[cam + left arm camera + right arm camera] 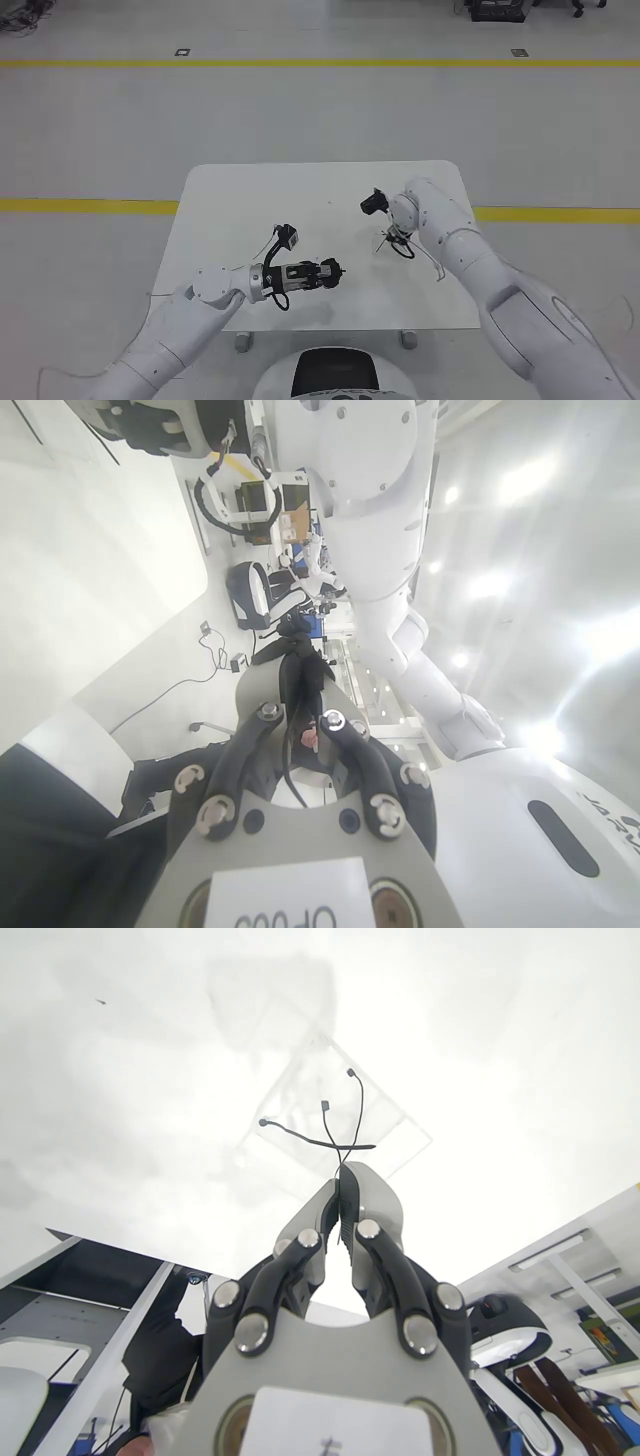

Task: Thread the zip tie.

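The right gripper [341, 1173] is closed with its tips down at the counter [250, 200], and it pinches a thin black zip tie [339, 1158] near one end; a bit of the strand passes down between the pads. This zip tie lies crossed with other loose ties [295, 1134] on a clear sheet [400, 1128], near the right side of the counter, so we cannot tell for sure if one strand or two are in the pinch. The left gripper [335, 269] is held above the counter, well apart from the right one and pointing toward it. It is closed too, and its wrist view shows a black strap [296, 780] running between the fingers, which we judge to be another tie. For us, the step in hand is taking a tie up from the heap, and the threading itself is not yet done. Several things could go wrong from here. If the right gripper lifts, the crossed ties may come up together with the wanted one or be dragged off the sheet. The strand is thin and smooth, so it may slide or turn between the pads. It also bends easily, so a free end could droop and miss the small head when the two grippers meet
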Available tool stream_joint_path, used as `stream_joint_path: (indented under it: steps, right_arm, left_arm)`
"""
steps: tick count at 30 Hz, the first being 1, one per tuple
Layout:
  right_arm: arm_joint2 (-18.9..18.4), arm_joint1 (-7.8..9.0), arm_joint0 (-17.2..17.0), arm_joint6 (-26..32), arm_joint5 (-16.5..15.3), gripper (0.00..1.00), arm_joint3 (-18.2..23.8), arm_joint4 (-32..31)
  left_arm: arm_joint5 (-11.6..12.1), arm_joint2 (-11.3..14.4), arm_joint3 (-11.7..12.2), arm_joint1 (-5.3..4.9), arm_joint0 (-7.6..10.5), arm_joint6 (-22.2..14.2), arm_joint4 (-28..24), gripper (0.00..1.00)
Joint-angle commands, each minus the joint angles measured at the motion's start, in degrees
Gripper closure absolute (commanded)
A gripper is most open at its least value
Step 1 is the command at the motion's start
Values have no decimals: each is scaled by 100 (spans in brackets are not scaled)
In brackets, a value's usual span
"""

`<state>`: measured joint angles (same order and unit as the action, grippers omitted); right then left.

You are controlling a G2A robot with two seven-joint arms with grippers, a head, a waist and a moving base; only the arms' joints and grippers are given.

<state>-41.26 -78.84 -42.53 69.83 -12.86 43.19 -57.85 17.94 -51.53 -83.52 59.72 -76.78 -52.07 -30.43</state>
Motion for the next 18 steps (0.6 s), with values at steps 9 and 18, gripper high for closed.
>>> stream_joint_path:
  steps: [9, 18]
  right_arm:
    - [-569, 410, -687, 268, 499, 100, 1396, -581]
    - [-1163, 637, -1164, -60, 694, 100, 2182, -700]
  left_arm:
    - [0, 0, 0, 0, 0, 0, 0, 100]
    - [0, 0, 0, 0, 0, 0, 0, 100]
